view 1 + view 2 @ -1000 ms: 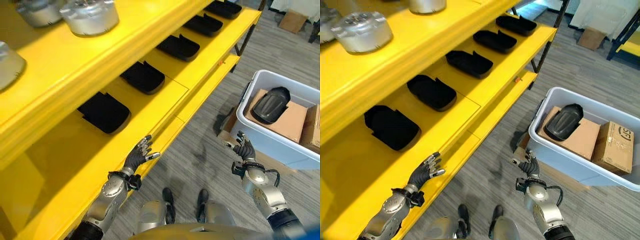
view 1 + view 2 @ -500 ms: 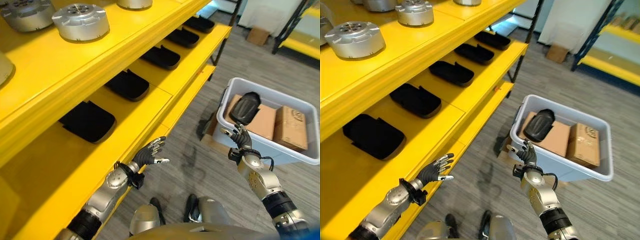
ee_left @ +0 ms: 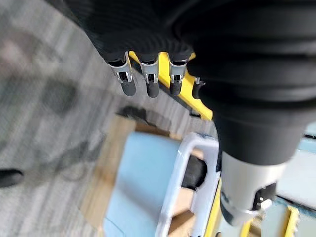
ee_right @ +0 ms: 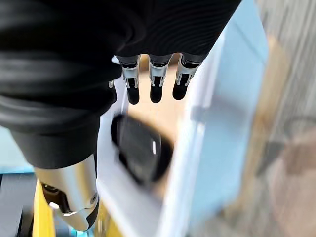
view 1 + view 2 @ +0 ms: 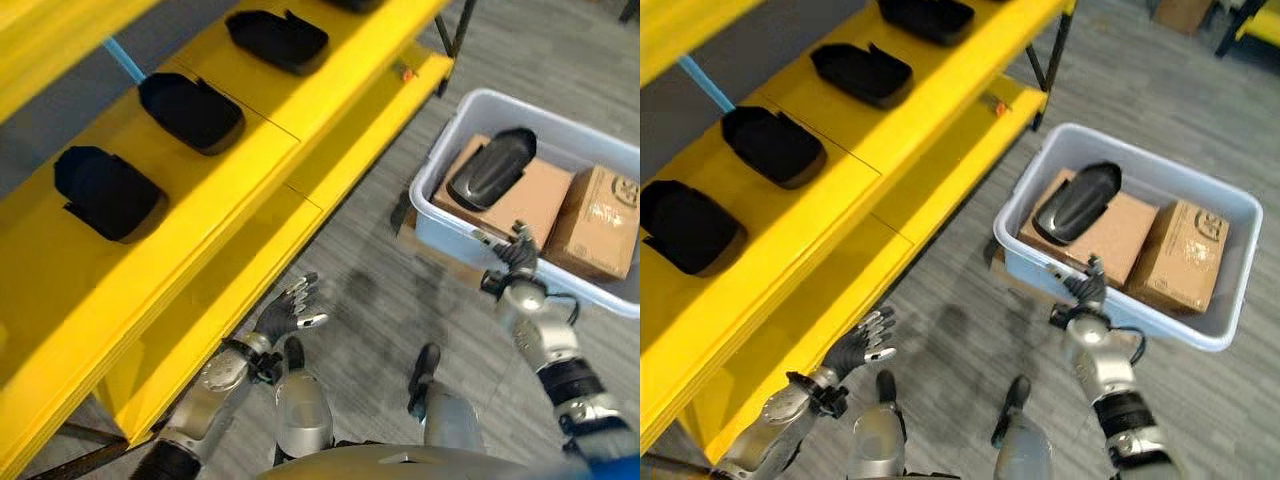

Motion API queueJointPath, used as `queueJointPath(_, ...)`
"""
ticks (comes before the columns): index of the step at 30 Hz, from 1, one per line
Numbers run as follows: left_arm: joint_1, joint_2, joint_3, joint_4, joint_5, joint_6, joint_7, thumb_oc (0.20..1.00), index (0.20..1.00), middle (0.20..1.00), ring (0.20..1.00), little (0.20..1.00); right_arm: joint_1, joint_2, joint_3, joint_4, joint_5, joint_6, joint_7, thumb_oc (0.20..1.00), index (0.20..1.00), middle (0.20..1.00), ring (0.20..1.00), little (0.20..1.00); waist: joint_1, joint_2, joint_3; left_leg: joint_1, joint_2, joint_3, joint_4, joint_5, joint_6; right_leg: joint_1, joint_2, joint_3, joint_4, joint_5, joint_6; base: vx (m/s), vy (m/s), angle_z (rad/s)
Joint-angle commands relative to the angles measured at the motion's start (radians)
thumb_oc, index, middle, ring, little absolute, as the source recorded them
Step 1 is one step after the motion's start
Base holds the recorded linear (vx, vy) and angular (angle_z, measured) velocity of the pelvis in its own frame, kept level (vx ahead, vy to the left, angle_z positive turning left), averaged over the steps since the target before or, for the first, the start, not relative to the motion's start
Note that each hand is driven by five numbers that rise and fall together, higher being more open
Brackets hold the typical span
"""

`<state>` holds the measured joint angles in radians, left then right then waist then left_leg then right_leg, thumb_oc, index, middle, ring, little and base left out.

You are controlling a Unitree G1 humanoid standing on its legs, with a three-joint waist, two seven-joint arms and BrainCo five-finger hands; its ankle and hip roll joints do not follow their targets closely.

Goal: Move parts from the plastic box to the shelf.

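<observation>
One black part (image 5: 1076,204) in plastic box (image 5: 1028,262) — two cardboard boxes (image 5: 1185,257), four shelf trays (image 5: 773,145)

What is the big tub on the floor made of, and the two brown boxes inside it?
The tub looks like plastic: pale blue-grey, smooth walls, a rounded rolled rim. The two brown boxes, the large box and the small box, look like cardboard: matte tan, with folded edges. The black part lying on the large box seems to be glossy hard plastic, though that's uncertain.

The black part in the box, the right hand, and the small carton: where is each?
Black part (image 5: 1076,203), right eye view, middle of its curved top.
Right hand (image 5: 1086,286), right eye view, back of the hand at the box's near rim.
Small carton (image 5: 1187,256), right eye view, centre of its top face.
</observation>
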<state>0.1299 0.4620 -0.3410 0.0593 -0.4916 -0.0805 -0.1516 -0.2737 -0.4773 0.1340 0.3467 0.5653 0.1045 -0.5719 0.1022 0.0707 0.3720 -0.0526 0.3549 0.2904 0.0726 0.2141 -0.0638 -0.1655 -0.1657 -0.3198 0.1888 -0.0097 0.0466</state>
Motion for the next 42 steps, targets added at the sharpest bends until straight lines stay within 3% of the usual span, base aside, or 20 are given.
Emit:
queueJointPath(1,-0.037,0.055,0.038,-0.053,-0.018,-0.097,-0.022,1.0,1.0,1.0,1.0,1.0,-0.01,0.013,-0.007,-0.062,0.004,-0.049,-0.018,1.0,1.0,1.0,1.0,1.0,0.006,-0.056,-0.008,0.007,0.003,-0.014,0.094,-0.191,-0.066,0.079,-0.081,-0.025,0.038,-0.022,0.072,0.12,-0.13,-0.01)
queueJointPath(7,-0.097,0.04,-0.01,-0.041,-0.012,-0.168,-0.011,1.0,1.0,1.0,1.0,1.0,-0.036,-0.001,-0.002,-0.09,-0.094,-0.084,-0.063,1.0,1.0,1.0,1.0,1.0,-0.064,-0.029,-0.009,0.035,0.054,0.03,0.103,-0.134,-0.086,0.03,-0.048,0.021,0.129,-0.075,0.033,0.15,-0.029,-0.2)
queueJointPath(10,-0.167,0.041,-0.038,-0.056,0.061,-0.225,0.02,1.0,1.0,1.0,1.0,1.0,-0.038,-0.009,0.011,-0.119,-0.154,-0.092,-0.067,1.0,1.0,1.0,1.0,1.0,-0.108,-0.022,-0.003,0.03,0.064,0.039,0.143,-0.113,-0.091,-0.011,-0.03,0.056,0.181,-0.1,0.015,0.08,0.03,-0.36)
queueJointPath(12,-0.182,0.043,-0.04,-0.061,0.062,-0.223,0.04,1.0,1.0,1.0,1.0,1.0,-0.032,-0.01,0.013,-0.123,-0.162,-0.091,-0.06,1.0,1.0,1.0,1.0,1.0,-0.116,-0.022,-0.004,0.032,0.064,0.042,0.152,-0.113,-0.09,-0.012,-0.027,0.061,0.187,-0.104,0.012,0.16,-0.022,-0.35)
queueJointPath(13,-0.253,0.043,-0.037,-0.081,0.043,-0.208,0.106,1.0,1.0,1.0,1.0,1.0,0.015,-0.006,0.027,-0.154,-0.18,-0.077,-0.011,1.0,1.0,1.0,1.0,1.0,-0.161,-0.028,-0.018,0.057,0.066,0.067,0.188,-0.106,-0.09,-0.005,-0.005,0.09,0.194,-0.119,-0.003,0.3,-0.073,-0.15)
queueJointPath(15,-0.272,0.035,-0.028,-0.088,-0.006,-0.185,0.119,1.0,1.0,1.0,1.0,1.0,0.051,-0.002,0.032,-0.168,-0.187,-0.072,0.024,1.0,1.0,1.0,1.0,1.0,-0.186,-0.035,-0.033,0.076,0.067,0.074,0.217,-0.104,-0.108,0.018,0.01,0.109,0.188,-0.146,-0.005,0.36,-0.105,-0.3)
queueJointPath(18,-0.296,0.014,-0.018,-0.076,-0.045,-0.151,0.133,1.0,1.0,1.0,1.0,1.0,0.098,0.008,0.052,-0.194,-0.167,-0.039,0.058,1.0,1.0,1.0,1.0,1.0,-0.216,-0.046,-0.049,0.083,0.091,0.109,0.258,-0.065,-0.127,0.045,0.038,0.114,0.14,-0.144,-0.024,0.17,-0.179,-0.43)
queueJointPath(19,-0.304,-0.004,-0.017,-0.065,-0.088,-0.126,0.121,1.0,1.0,1.0,1.0,1.0,0.137,0.017,0.061,-0.212,-0.162,-0.049,0.068,1.0,1.0,1.0,1.0,1.0,-0.235,-0.058,-0.055,0.075,0.118,0.128,0.302,-0.029,-0.142,0.066,0.051,0.116,0.088,-0.129,-0.034,0.07,-0.138,-0.1)
queueJointPath(20,-0.301,-0.014,-0.016,-0.058,-0.094,-0.119,0.116,1.0,1.0,1.0,1.0,1.0,0.148,0.019,0.066,-0.215,-0.16,-0.051,0.073,1.0,1.0,1.0,1.0,1.0,-0.236,-0.063,-0.059,0.068,0.103,0.114,0.311,-0.035,-0.137,0.07,0.058,0.122,0.068,-0.123,-0.035,0.09,-0.14,-0.07)
queueJointPath(22,-0.284,-0.033,-0.009,-0.05,-0.079,-0.098,0.121,1.0,1.0,1.0,1.0,1.0,0.165,0.024,0.07,-0.213,-0.151,-0.049,0.098,1.0,1.0,1.0,1.0,1.0,-0.225,-0.066,-0.067,0.024,0.014,0.05,0.299,-0.058,-0.094,0.068,0.077,0.149,0.017,-0.082,-0.038,0.02,-0.018,0.01)
queueJointPath(23,-0.265,-0.044,-0.005,-0.042,-0.074,-0.088,0.109,1.0,1.0,1.0,1.0,1.0,0.176,0.026,0.067,-0.204,-0.151,-0.047,0.121,1.0,1.0,1.0,1.0,1.0,-0.213,-0.063,-0.069,0.001,-0.073,0.011,0.264,-0.105,-0.066,0.081,0.084,0.179,-0.024,-0.06,-0.026,0.05,0.049,-0.37)
queueJointPath(24,-0.248,-0.053,-0.004,-0.032,-0.067,-0.087,0.103,1.0,1.0,1.0,1.0,1.0,0.187,0.028,0.071,-0.197,-0.149,-0.052,0.125,1.0,1.0,1.0,1.0,1.0,-0.207,-0.06,-0.069,-0.001,-0.122,0.02,0.218,-0.138,-0.049,0.096,0.086,0.187,-0.057,-0.045,-0.016,0.13,0.125,-0.76)
queueJointPath(26,-0.227,-0.057,-0.006,-0.019,-0.062,-0.081,0.075,1.0,1.0,1.0,1.0,1.0,0.217,0.027,0.063,-0.211,-0.15,-0.042,0.124,1.0,1.0,1.0,1.0,1.0,-0.205,-0.048,-0.074,0.009,-0.179,0.057,0.078,-0.156,-0.042,0.124,0.082,0.181,-0.102,-0.022,0.004,0.15,0.187,-0.6)
queueJointPath(27,-0.198,-0.059,-0.007,-0.021,-0.057,-0.073,0.069,1.0,1.0,1.0,1.0,1.0,0.242,0.03,0.062,-0.216,-0.15,-0.036,0.127,1.0,1.0,1.0,1.0,1.0,-0.185,-0.046,-0.073,-0.026,-0.204,-0.009,0.052,-0.125,-0.047,0.151,0.083,0.203,-0.11,-0.016,0.007,0.22,0.198,0.03)
queueJointPath(28,-0.167,-0.053,-0.001,-0.011,-0.059,-0.084,0.05,1.0,1.0,1.0,1.0,1.0,0.25,0.035,0.067,-0.207,-0.143,-0.04,0.135,1.0,1.0,1.0,1.0,1.0,-0.165,-0.053,-0.075,-0.038,-0.224,-0.055,0.059,-0.144,-0.03,0.167,0.079,0.216,-0.104,-0.02,0.007,0.22,0.217,-0.08)
queueJointPath(30,-0.124,-0.043,0.015,-0.01,-0.036,-0.112,0.02,1.0,1.0,1.0,1.0,1.0,0.262,0.034,0.081,-0.227,-0.129,-0.052,0.119,1.0,1.0,1.0,1.0,1.0,-0.138,-0.061,-0.097,-0.009,-0.238,-0.073,0.027,-0.166,-0.017,0.193,0.082,0.194,-0.119,-0.031,0.007,0.12,0.176,-0.73)
queueJointPath(35,-0.118,-0.033,0.014,-0.028,0.007,-0.163,0.012,1.0,1.0,1.0,1.0,1.0,0.276,0.051,0.08,-0.242,-0.135,-0.072,0.115,1.0,1.0,1.0,1.0,1.0,-0.125,-0.068,-0.128,0.061,-0.258,-0.077,-0.042,-0.183,0.003,0.21,0.084,0.176,-0.136,-0.027,0.019,0.06,0.085,-0.15)
queueJointPath(42,-0.154,-0.031,0.008,-0.074,0.013,-0.13,0.02,1.0,1.0,1.0,1.0,1.0,0.247,0.087,0.088,-0.245,-0.154,-0.09,0.088,1.0,1.0,1.0,1.0,1.0,-0.108,-0.073,-0.154,0.116,-0.28,-0.07,-0.098,-0.197,0.021,0.231,0.078,0.158,-0.157,-0.017,0.035,0.04,0.073,0.03)
